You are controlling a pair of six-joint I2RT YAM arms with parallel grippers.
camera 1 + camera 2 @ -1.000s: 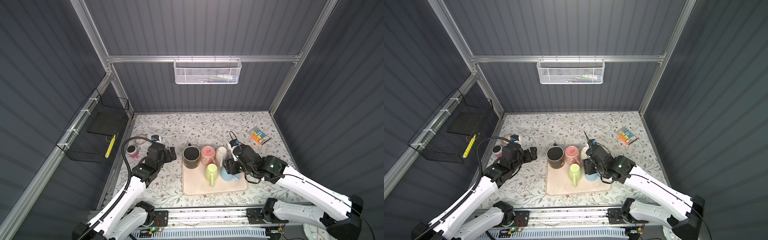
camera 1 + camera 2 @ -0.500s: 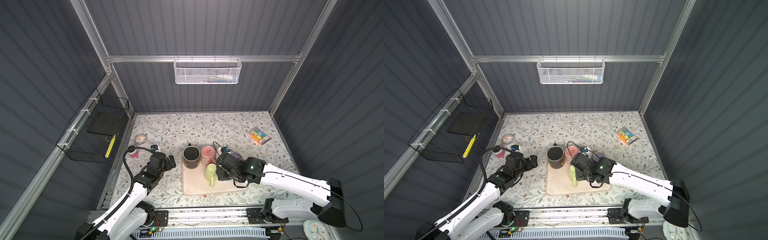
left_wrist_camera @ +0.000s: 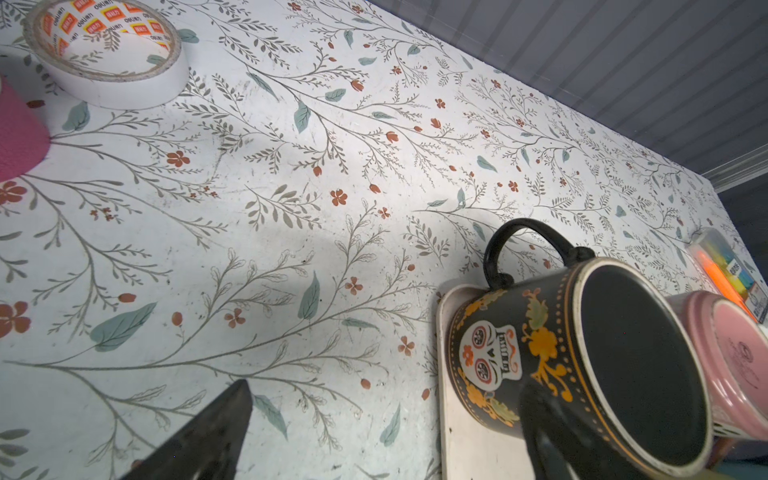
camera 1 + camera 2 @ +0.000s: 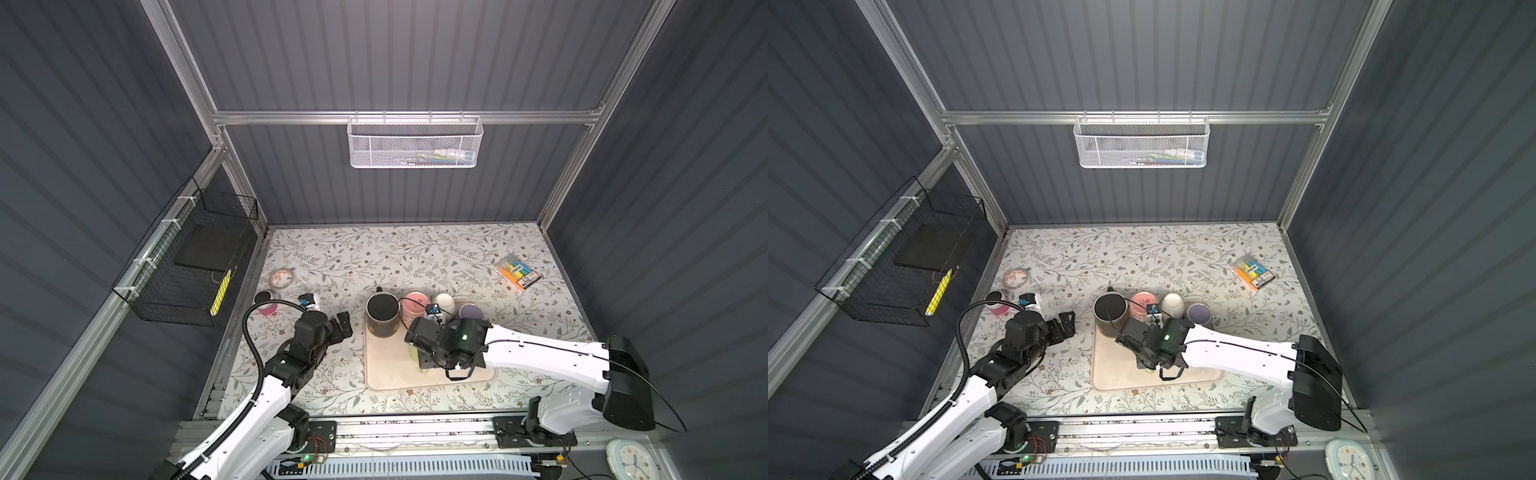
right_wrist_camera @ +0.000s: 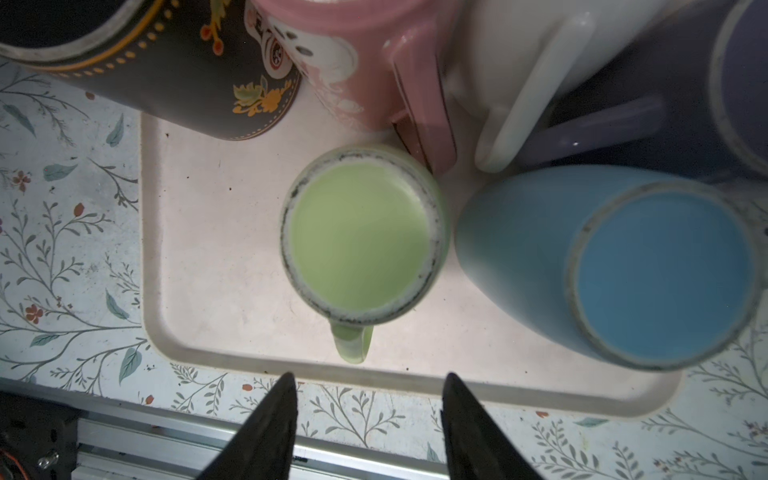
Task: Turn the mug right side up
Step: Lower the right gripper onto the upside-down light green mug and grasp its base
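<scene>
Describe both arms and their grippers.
The left arm and right arm have white shells and black joints. A ribbed black cable loops beside the left; a green light glows at the right wrist. The left gripper and right gripper are black and tapered.

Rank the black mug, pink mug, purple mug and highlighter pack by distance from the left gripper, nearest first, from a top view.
From the left gripper in a top view:
1. Black mug: left end of the tray.
2. Pink mug: beside it, rightward.
3. Purple mug: back row's right end.
4. Highlighter pack: off the tray, back right.
</scene>
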